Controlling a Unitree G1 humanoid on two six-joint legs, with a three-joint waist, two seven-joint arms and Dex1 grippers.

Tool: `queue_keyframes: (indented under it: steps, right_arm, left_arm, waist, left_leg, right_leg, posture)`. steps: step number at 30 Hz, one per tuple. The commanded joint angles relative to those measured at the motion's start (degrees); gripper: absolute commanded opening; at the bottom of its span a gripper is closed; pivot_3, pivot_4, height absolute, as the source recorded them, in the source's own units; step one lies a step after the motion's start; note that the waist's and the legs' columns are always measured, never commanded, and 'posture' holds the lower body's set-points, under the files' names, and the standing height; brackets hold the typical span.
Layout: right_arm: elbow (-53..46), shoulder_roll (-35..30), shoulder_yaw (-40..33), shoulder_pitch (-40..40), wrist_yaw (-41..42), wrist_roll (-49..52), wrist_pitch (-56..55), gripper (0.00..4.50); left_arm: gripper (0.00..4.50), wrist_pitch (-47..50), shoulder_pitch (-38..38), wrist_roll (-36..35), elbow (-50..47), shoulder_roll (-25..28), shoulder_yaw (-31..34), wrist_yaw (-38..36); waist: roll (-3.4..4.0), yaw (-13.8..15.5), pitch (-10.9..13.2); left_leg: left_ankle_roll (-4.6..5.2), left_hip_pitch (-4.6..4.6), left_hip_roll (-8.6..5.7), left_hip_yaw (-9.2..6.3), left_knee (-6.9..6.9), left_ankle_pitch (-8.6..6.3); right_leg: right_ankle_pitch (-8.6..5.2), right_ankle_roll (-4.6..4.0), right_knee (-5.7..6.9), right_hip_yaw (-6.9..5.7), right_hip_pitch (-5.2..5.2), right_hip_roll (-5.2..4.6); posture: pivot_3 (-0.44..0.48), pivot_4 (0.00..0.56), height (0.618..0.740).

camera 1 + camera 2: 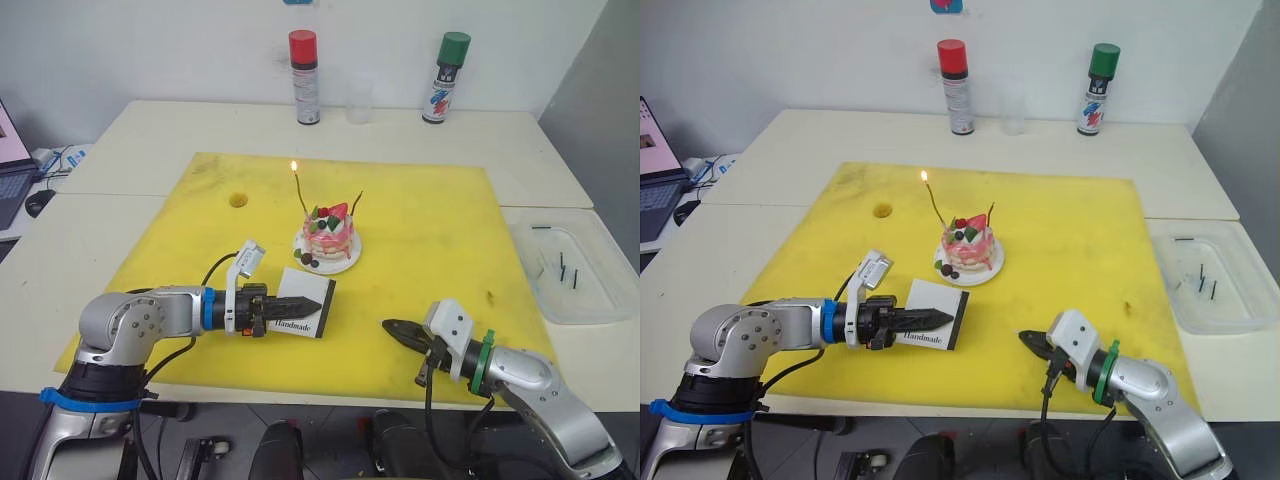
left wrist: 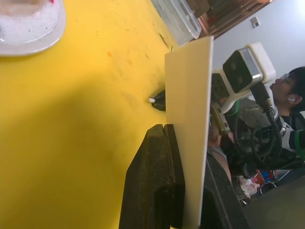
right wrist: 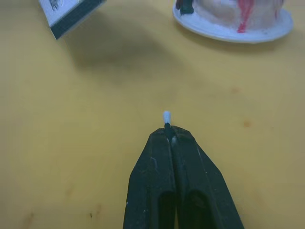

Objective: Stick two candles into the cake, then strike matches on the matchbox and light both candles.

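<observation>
L gripper (image 1: pixel 300 311) clamps flat matchbox (image 1: pixel 305 302); R gripper (image 3: pixel 167 129) pinches thin white-tipped match (image 3: pixel 166 117).

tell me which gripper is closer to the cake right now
Left. The left gripper holds the matchbox just in front of the cake; the right gripper, pinching a match, sits nearer the front-right edge of the yellow mat.

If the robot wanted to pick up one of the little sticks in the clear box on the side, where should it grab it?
Probably around the middle of a stick, coming straight down from above. The sticks are thin and lie flat in the clear tray, whose raised walls block a sideways reach. Fingers should close across the stick, not along it.
</observation>
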Motion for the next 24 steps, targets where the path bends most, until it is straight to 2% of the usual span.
queue_keyframes:
  steps: [1,6,11,24]
  right_arm:
    - [-7.6,-1.0,-2.3,-5.9,0.2,3.4,5.3,0.03]
    - [-11.2,-2.4,-3.1,-15.9,0.3,8.1,14.3,0.03]
    - [-10.8,-3.8,-0.6,-20.9,0.0,8.0,19.2,0.03]
    - [-11.3,-5.1,6.4,-24.2,-0.5,5.4,23.2,0.03]
  left_arm:
    - [0.0,-1.2,-1.5,-0.1,-0.1,-1.0,0.1,-0.5]
    - [0.0,-3.8,-3.3,1.2,-0.5,-3.3,-0.2,0.2]
    - [0.0,-3.5,-3.9,0.9,-0.7,-4.3,0.1,0.4]
    - [0.0,-5.4,-4.1,2.0,0.6,-4.1,-0.4,-1.0]
  waist:
    - [0.0,0.0,0.0]
    - [0.0,0.3,0.0]
    - [0.0,0.4,0.0]
    - [0.0,0.4,0.0]
  left_leg:
    - [0.0,0.01,0.0,0.0,0.02,0.0]
    - [0.0,-0.02,-0.01,-0.06,0.04,0.01]
    - [0.01,-0.09,-0.01,-0.07,0.02,0.0]
    - [0.01,-0.09,-0.01,-0.06,0.02,0.0]
  right_leg:
    - [0.0,0.0,0.03,-0.01,0.0,0.0]
    - [0.0,0.0,0.02,-0.05,0.02,0.01]
    - [0.0,-0.02,-0.05,-0.06,0.0,0.0]
    - [0.0,-0.02,-0.04,-0.06,-0.02,0.01]
  posture:
    - [0.0,0.15,0.704]
    - [0.0,0.15,0.704]
    - [0.0,0.15,0.704]
    - [0.0,0.15,0.704]
